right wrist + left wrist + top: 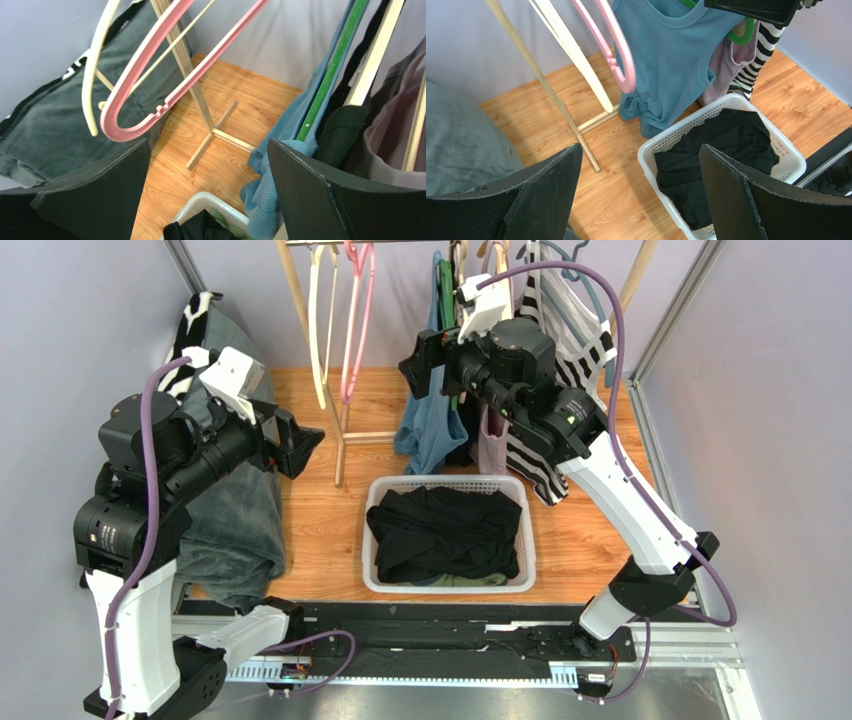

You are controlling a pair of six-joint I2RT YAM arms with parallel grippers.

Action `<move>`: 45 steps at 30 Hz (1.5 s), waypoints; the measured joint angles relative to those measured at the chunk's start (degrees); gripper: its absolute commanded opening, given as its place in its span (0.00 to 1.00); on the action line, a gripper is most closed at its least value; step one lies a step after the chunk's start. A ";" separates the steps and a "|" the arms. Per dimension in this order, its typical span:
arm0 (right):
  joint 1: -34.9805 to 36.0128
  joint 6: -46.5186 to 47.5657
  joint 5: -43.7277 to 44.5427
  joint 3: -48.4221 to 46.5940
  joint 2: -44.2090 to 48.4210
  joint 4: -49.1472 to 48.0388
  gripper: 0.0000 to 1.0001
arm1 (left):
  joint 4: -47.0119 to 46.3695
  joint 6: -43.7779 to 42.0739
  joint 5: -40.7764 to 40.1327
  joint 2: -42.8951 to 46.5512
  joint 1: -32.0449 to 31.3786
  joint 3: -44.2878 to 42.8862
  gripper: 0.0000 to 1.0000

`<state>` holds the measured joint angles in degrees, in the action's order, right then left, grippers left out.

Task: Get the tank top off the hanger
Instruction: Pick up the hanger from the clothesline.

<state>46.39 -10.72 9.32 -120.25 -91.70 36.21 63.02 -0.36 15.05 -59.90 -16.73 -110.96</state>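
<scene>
A blue tank top [428,425] hangs on a green hanger [738,35] from the wooden rack, above the basket's far left corner. It also shows in the left wrist view [671,60] and in the right wrist view [280,145], with the green hanger [332,65] beside it. My right gripper [418,362] is open and empty, right at the top's upper left edge; one finger sits next to the blue cloth. My left gripper [300,445] is open and empty, left of the rack, apart from the top.
A white basket [385,485] with black clothes stands on the wooden floor. Empty pink [358,320] and cream [320,320] hangers hang at the rack's left. Striped [545,455] and mauve [492,452] garments hang right of the blue top. A grey cloth [235,510] lies at left.
</scene>
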 measured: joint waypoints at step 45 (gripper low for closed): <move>-6.71 -0.22 -1.38 5.92 4.70 -1.25 0.90 | -0.35 0.02 -0.04 2.27 0.00 3.80 0.95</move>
<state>39.68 -10.94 7.94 -114.32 -87.00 34.96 62.67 -0.34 15.00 -57.63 -16.73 -107.15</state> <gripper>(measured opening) 0.919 0.946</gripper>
